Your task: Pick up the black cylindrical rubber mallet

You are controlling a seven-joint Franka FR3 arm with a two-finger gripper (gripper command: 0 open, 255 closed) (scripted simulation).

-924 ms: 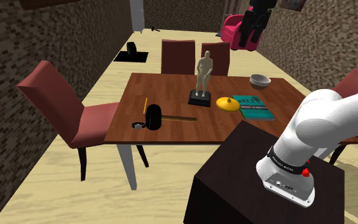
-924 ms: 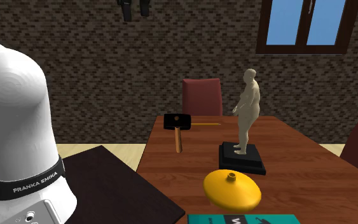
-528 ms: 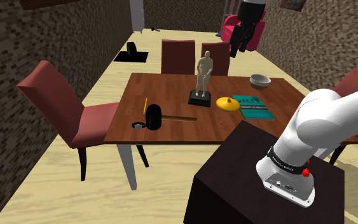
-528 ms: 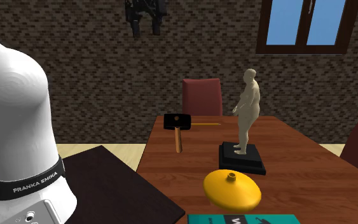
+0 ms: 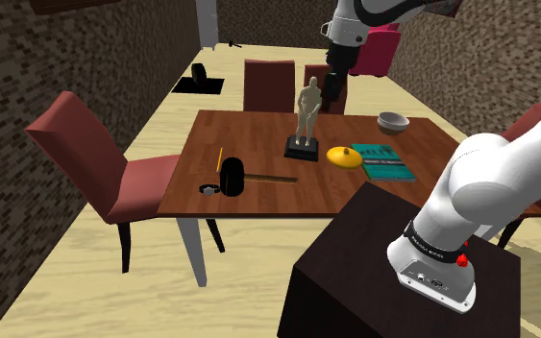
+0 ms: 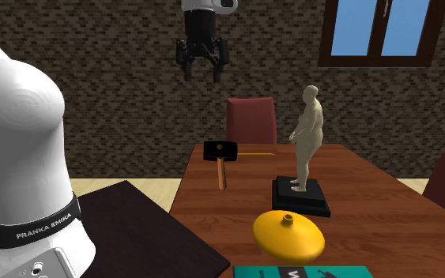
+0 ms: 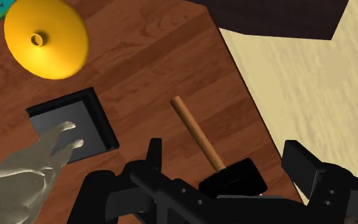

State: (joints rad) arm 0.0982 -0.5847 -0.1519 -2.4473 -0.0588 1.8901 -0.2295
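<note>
1. The pick-up itself is not yet begun: the mallet (image 5: 232, 179) lies flat on the desk (image 5: 258, 134) and nothing touches it.
2. Its black cylindrical head rests close to the desk edge that faces the red chair (image 5: 86, 154), toward the corner nearer the stand. The wooden handle points inward, toward the desk's middle.
3. The claw (image 6: 201, 76) hangs high over the desk, well apart from the mallet. Its two black fingers (image 7: 153, 153) stand wide apart and hold nothing.
4. In the wrist view the mallet's head sits between the spread fingers, far below them, with the handle running away up and to the left. Judging by this, the claw is roughly lined up over the head, though the whole descent is left to do.
5. What remains, as I read it, is to lower the claw, settle its fingers on either side of the head or the handle, clamp, and lift.
6. The statue (image 5: 307, 113) on its dark base stands near the desk's middle, and the yellow disc (image 7: 44, 38) lies beyond it. Both are apart from the mallet, so a straight drop looks unobstructed.
7. A thin yellow stick (image 5: 220, 158) lies just beside the head, near the same edge, and could be nudged if the fingers come down wide.
8. The head's nearness to the desk edge is the one risk: a push outward might roll it off toward the floor.
</note>
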